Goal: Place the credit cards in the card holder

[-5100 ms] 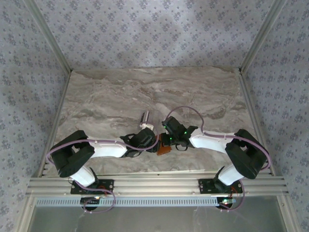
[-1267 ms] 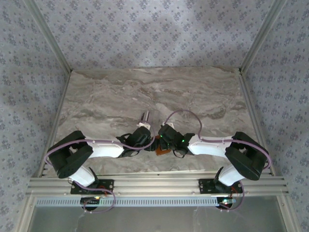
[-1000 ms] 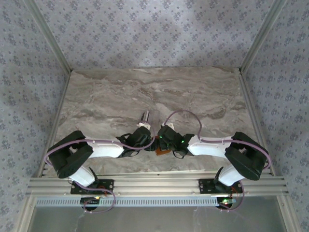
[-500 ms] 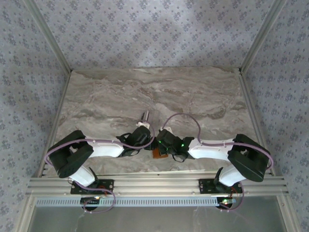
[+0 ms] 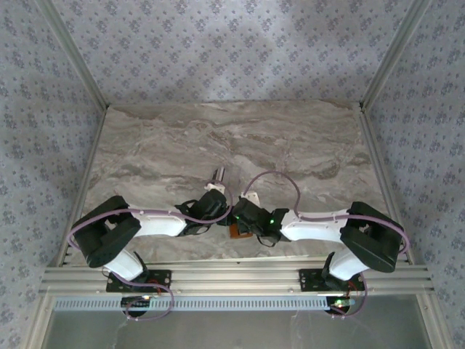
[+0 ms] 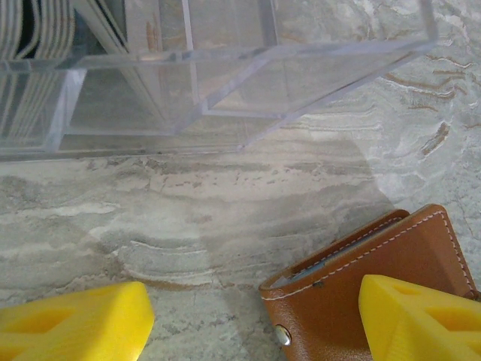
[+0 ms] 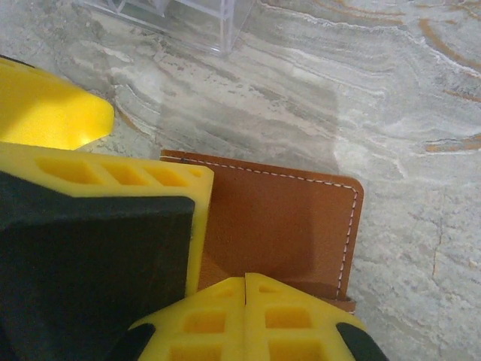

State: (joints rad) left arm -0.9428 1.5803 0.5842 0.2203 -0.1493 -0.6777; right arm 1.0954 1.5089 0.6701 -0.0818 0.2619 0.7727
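The right arm has swung left and toward the table's near edge, and the wallet has shifted slightly the same way; the left arm has hardly moved. The wallet lies flat close to the near edge, about midway between the side edges, with both wrists crowded over it. Just beyond it, toward the far edge, stands a clear plastic rack with pale cards upright in its slots. Bare marble runs on from the rack to the far edge and out to both sides.

The left gripper has its fingers wide apart, one over the wallet's corner, the other over the table. The right gripper has its fingers pressed together at the wallet's near edge.

The wallet's slightly gaping edge, showing blue-grey, faces the rack. It looks nearly square, so I cannot tell its long axis.
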